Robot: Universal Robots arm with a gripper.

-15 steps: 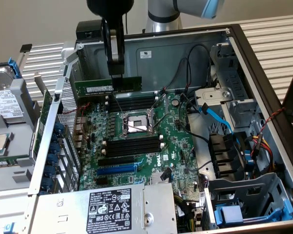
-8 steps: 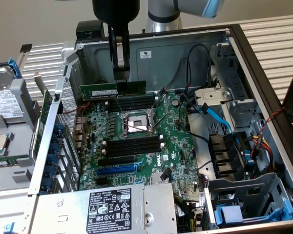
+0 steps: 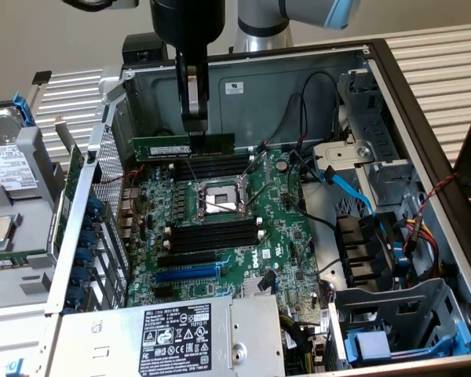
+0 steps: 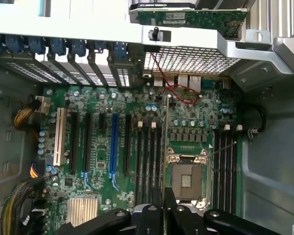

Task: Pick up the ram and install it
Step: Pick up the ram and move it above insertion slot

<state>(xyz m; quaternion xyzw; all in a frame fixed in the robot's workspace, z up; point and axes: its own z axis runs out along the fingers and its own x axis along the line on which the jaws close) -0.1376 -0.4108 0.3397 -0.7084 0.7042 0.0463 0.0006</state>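
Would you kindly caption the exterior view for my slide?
The gripper holds the ram over the motherboard inside the open computer case.

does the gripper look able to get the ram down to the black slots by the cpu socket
Likely yes: the gripper holds the ram just over the empty slots; nothing obvious lies between.
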